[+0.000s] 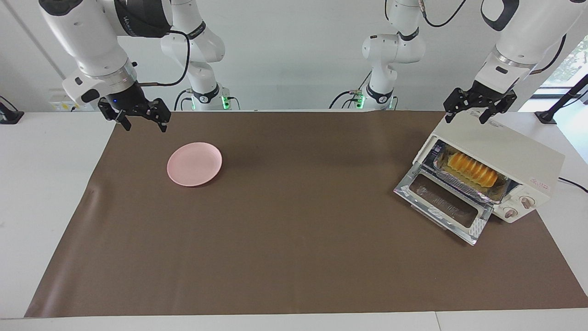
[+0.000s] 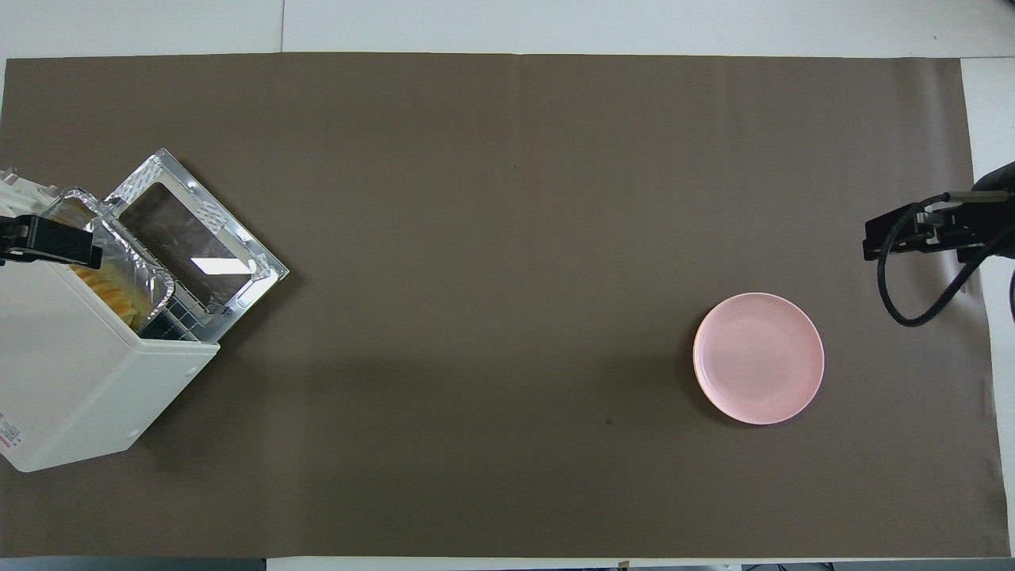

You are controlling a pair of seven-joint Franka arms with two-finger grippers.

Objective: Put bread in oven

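Facing view: we see the bread (image 1: pixel 472 169) lying in a crinkled foil tray (image 1: pixel 494 193) inside the oven (image 1: pixel 505 156), whose glass door (image 1: pixel 444 202) is dropped flat onto the brown mat (image 1: pixel 294 239) at the left arm's end of the desk
Bread, place: on the tray in the oven's mouth, lengthwise along the opening; in the overhead view only a strip of it (image 2: pixel 119 295) shows under the oven's top
Bread, look: small long loaf, golden yellow-orange, the top ridged into segments
Bread, handling: we judge it light and soft, easily crushed or dented by hard fingers; the crust looks dry, not slippery
Bread, where to hold: across its narrow width near the middle, with a gentle squeeze; the foil tray looks thin and would likely buckle if pinched at one rim
Oven, look: cream-white box, metal-framed door, two knobs (image 1: pixel 519 208) beside the opening
Task, our judgement: the loaf already sits in the oven; the open door is what seems left
Left tool (image 1: pixel 479 109): hangs over the oven's top edge, fingers spread apart, holding nothing
Right tool (image 1: pixel 135 116): waits over the mat's edge toward the right arm's end of the desk, fingers apart, holding nothing
Pink plate (image 1: pixel 194 164): bare, on the mat near the right tool, well apart from the oven
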